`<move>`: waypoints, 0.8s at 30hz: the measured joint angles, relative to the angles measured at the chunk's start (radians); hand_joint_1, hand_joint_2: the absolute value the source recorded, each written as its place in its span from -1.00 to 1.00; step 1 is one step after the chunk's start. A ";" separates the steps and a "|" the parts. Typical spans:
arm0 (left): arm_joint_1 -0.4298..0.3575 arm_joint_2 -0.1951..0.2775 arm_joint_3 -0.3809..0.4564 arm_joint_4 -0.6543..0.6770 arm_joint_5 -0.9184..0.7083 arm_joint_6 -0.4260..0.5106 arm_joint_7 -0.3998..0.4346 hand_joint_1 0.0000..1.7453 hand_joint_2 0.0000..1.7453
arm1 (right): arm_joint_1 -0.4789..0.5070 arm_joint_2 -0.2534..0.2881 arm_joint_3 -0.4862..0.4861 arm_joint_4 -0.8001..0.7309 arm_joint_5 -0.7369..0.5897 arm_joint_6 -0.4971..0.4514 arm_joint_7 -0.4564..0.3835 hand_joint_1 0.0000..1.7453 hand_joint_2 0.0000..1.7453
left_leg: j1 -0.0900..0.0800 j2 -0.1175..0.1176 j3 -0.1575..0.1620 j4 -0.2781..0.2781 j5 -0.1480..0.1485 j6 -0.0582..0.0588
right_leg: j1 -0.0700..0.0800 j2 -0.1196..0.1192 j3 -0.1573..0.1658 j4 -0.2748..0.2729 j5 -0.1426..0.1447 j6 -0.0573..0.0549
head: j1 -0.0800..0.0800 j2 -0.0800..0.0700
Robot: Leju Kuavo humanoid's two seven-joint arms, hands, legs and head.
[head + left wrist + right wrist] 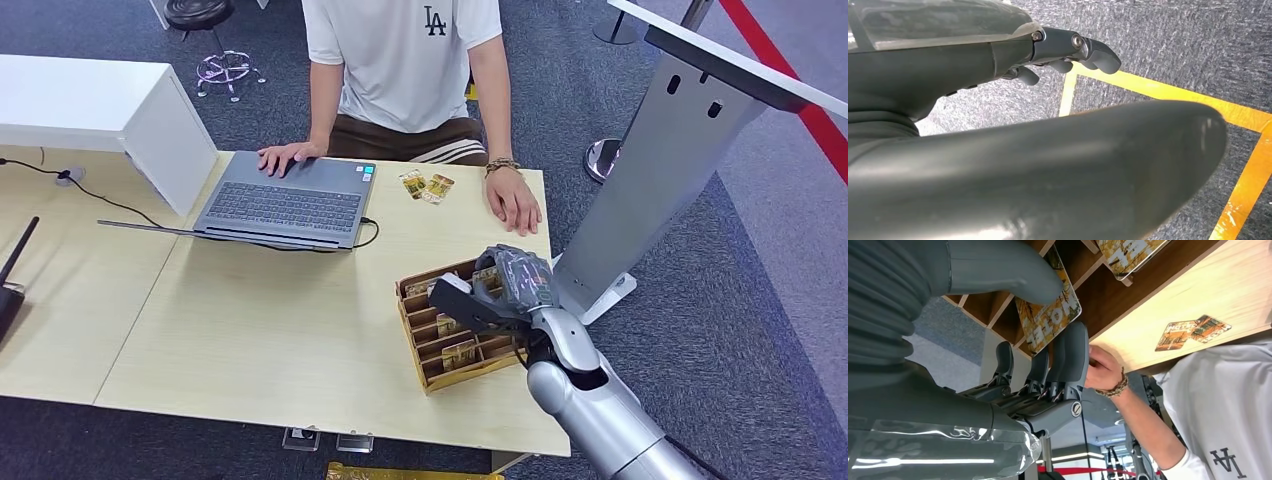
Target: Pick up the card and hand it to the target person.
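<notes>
A wooden card tray (428, 378) with several slots stands near the table's front right edge, with yellow-printed cards (458, 353) in it. My right hand (505, 285) is down over the tray's far end. In the right wrist view its thumb and fingers (1070, 347) pinch a yellow card (1048, 320) that stands in a slot. The person (400, 60) in a white shirt sits across the table, one hand (513, 200) flat on the tabletop just beyond the tray. My left hand (1068, 47) hangs over the carpet, fingers apart, holding nothing.
Two loose cards (425, 186) lie on the table in front of the person. An open laptop (285, 205) sits at centre left, a white box (100, 105) to the left of it. A grey stand (660, 170) rises close to the table's right edge.
</notes>
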 joint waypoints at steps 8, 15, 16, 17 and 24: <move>0.000 0.000 0.000 0.000 0.000 -0.001 -0.001 -1.00 -1.00 | -0.010 0.000 0.001 0.013 0.000 0.000 -0.001 0.37 1.00 | 0.000 0.000 0.000 0.000 0.000 0.000 | 0.000 0.000 0.000 0.000 0.000 0.000 | 0.000 0.000; 0.000 0.000 0.000 0.000 0.000 0.000 -0.001 -1.00 -1.00 | -0.012 0.000 0.001 0.017 -0.002 -0.002 -0.008 0.59 1.00 | 0.000 0.000 0.000 0.000 0.000 0.000 | 0.000 0.000 0.000 0.000 0.000 0.000 | 0.000 0.000; 0.000 0.000 0.000 0.000 0.000 0.000 -0.001 -1.00 -1.00 | -0.012 0.001 0.001 0.017 -0.003 -0.004 -0.010 0.60 1.00 | 0.000 0.000 0.000 0.000 0.000 0.000 | 0.000 0.000 0.000 0.000 0.000 0.000 | 0.000 0.000; 0.000 0.000 0.000 0.000 0.000 0.000 -0.001 -1.00 -1.00 | -0.013 0.001 0.001 0.018 -0.003 -0.005 -0.012 0.59 1.00 | 0.000 0.000 0.000 0.000 0.000 0.000 | 0.000 0.000 0.000 0.000 0.000 0.000 | 0.000 0.000; 0.000 0.000 0.000 0.000 0.000 0.000 -0.004 -1.00 -1.00 | -0.023 0.001 0.001 0.024 -0.005 -0.009 -0.016 0.57 1.00 | 0.000 0.000 0.000 0.000 0.000 0.000 | 0.000 0.000 0.000 0.000 0.000 0.000 | 0.000 0.000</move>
